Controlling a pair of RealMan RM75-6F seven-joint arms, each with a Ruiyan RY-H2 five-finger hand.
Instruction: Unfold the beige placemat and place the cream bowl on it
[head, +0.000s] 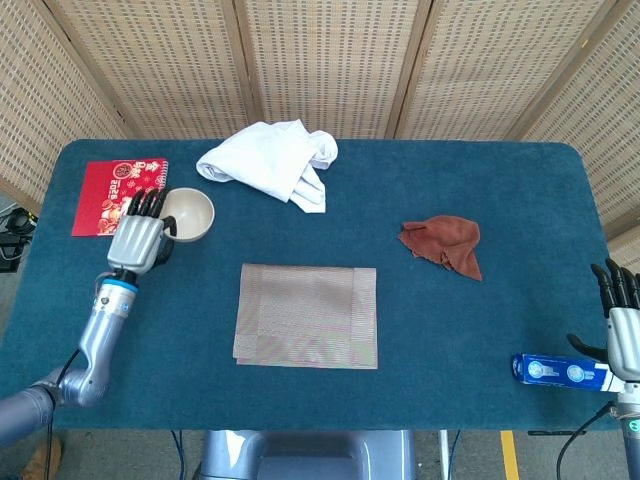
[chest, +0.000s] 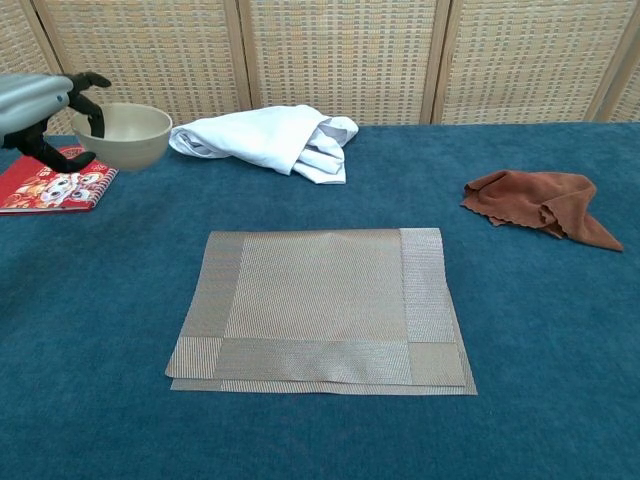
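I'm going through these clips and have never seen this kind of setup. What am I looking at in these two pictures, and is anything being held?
This is a robot with two arms, each ending in a mechanical hand, working at a blue table. One picture looks down from the robot's head; the other looks forward from its chest, lower and closer.

The left hand holds a cream bowl by its rim, lifted clear of the table in the chest view. The right hand is held up over the table's edge beside a blue tube, with its fingers apart and holding nothing.

On the table lie a beige placemat, folded double, a white cloth, a brown rag and a red booklet.
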